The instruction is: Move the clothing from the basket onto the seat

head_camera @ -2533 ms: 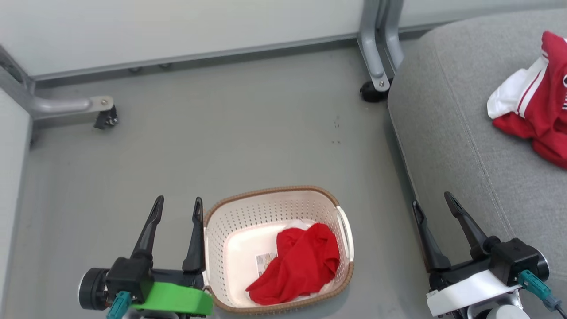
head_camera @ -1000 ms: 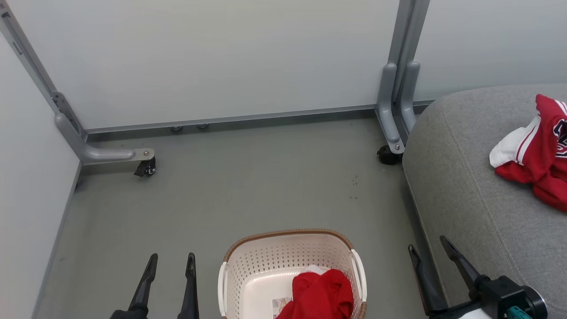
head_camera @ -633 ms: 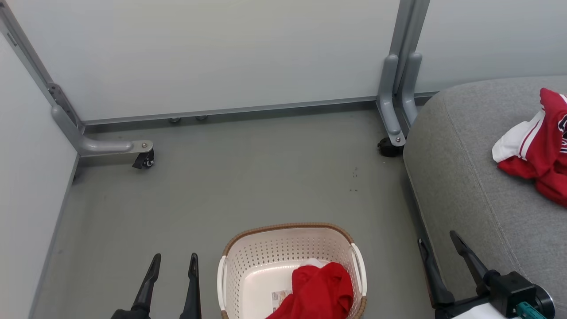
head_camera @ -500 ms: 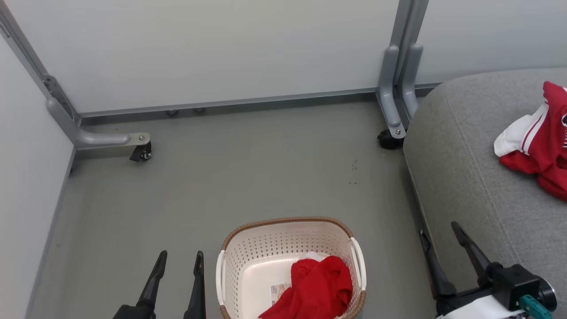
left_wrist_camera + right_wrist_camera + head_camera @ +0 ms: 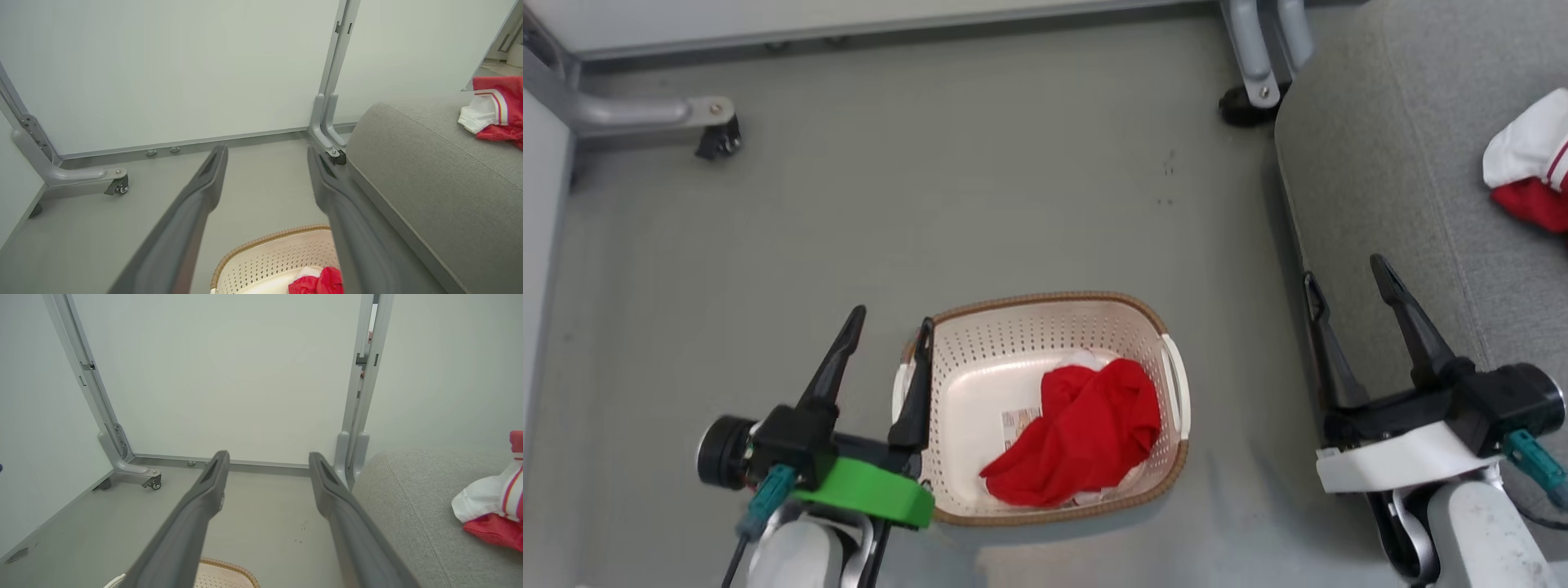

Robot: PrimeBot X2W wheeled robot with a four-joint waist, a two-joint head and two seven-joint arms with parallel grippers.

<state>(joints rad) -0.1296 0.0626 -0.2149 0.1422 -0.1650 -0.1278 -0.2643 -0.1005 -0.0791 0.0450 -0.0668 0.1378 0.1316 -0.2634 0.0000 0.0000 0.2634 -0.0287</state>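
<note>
The basket sits on the grey floor, with red clothing, some white showing, heaped toward its right wall and a bare patch of base showing on the left. The left gripper hangs at the basket's left edge with its jaws spread wide and nothing between them. Its inner finger crosses the brown rim by the white handle; whether it touches cannot be told. The right gripper is likewise wide open and empty, poised at the left edge of the seat — one finger over the narrow strip of floor, the other over the grey cushion's rounded border. A clear strip of floor separates basket and seat. On the seat, well to the right and partly cut off by the frame, lies the jersey, white trim uppermost. Beyond the basket the floor runs open to the partition's caster feet — one on the left, another by the seat's far corner.
</note>
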